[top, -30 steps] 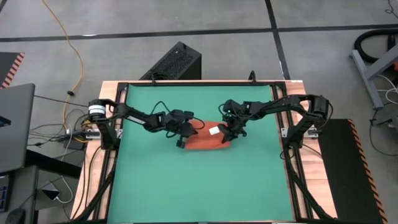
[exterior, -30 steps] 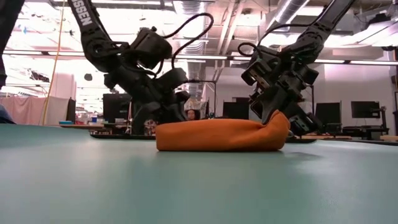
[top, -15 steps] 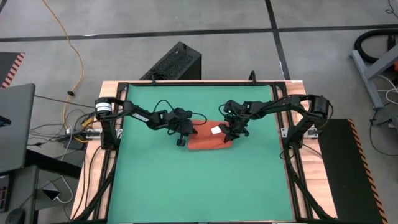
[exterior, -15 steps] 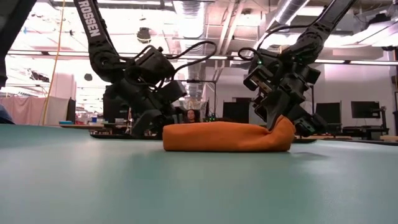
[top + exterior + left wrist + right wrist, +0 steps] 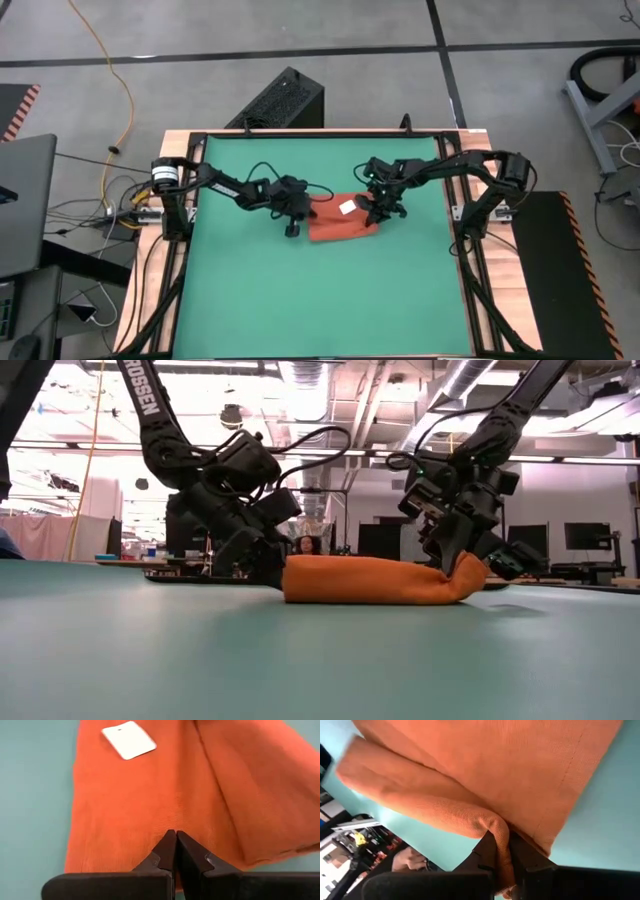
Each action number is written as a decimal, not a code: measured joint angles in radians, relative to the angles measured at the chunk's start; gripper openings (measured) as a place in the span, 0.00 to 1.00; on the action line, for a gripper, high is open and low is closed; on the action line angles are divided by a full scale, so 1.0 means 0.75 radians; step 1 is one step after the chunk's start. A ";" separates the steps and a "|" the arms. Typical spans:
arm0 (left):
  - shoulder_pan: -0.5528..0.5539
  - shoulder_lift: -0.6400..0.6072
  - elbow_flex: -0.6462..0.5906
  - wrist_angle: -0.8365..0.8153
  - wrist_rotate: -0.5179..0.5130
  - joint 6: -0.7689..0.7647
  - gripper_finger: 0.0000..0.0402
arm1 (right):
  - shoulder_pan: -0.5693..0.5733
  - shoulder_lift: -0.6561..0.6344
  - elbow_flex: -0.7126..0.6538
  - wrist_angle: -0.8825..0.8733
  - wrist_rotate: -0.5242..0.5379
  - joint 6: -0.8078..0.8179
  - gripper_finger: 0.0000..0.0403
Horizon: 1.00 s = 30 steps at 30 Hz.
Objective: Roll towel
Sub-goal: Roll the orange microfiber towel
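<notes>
The orange-red towel (image 5: pixel 335 226) lies bunched and partly folded on the green mat (image 5: pixel 300 300), its white tag (image 5: pixel 347 207) facing up. In the low view the towel (image 5: pixel 370 580) is a low, long mound. My left gripper (image 5: pixel 302 214) is shut at the towel's left end; in its wrist view the shut tips (image 5: pixel 176 834) stand over the cloth (image 5: pixel 150 795), with the tag (image 5: pixel 129 739) beyond. My right gripper (image 5: pixel 376 214) is shut on the towel's right end (image 5: pixel 465 572). My left gripper has its shut fingertips (image 5: pixel 170 845) over the towel's top surface near its left edge; I cannot tell whether they press on it. My right gripper pinches a raised fold of the towel (image 5: pixel 496 827) between its two fingers at the towel's right end, slanting down from the right. That end stands slightly raised; the rest lies on the mat.
The green mat covers the table inside a black frame (image 5: pixel 320 133). Bare mat lies toward the near edge (image 5: pixel 320 310) and on the far side (image 5: pixel 300 160). A person (image 5: pixel 300 546) shows far behind the table in the low view.
My right gripper has gone toward the table's right edge with the towel's right end in its hold. The whole towel has slid right along the mat and now lies lower. My left gripper has stayed shut at the towel's left end.
</notes>
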 joint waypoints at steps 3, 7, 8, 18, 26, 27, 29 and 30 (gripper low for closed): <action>-0.012 0.001 -0.001 0.001 -0.003 0.009 0.00 | -0.028 0.002 0.000 -0.014 -0.005 0.001 0.08; -0.017 0.001 -0.005 0.016 -0.051 0.056 0.00 | -0.044 0.023 0.000 -0.030 -0.032 -0.001 0.08; -0.018 0.002 -0.005 0.023 -0.058 0.061 0.00 | -0.044 0.029 0.000 -0.029 -0.038 -0.003 0.08; -0.017 -0.081 -0.009 -0.004 -0.178 0.106 0.00 | -0.042 0.053 0.001 0.000 -0.041 -0.043 0.09; -0.015 -0.328 -0.007 -0.131 -0.311 0.176 0.00 | -0.035 0.053 0.000 0.016 -0.025 -0.083 0.09; -0.015 -0.346 -0.007 -0.138 -0.310 0.176 0.00 | -0.035 0.053 0.000 0.026 -0.024 -0.083 0.09; -0.017 -0.355 -0.007 -0.136 -0.307 0.175 0.00 | -0.035 0.053 0.000 0.064 -0.023 -0.087 0.09; -0.017 -0.355 -0.007 -0.137 -0.306 0.176 0.00 | -0.035 0.053 0.000 0.083 -0.026 -0.091 0.09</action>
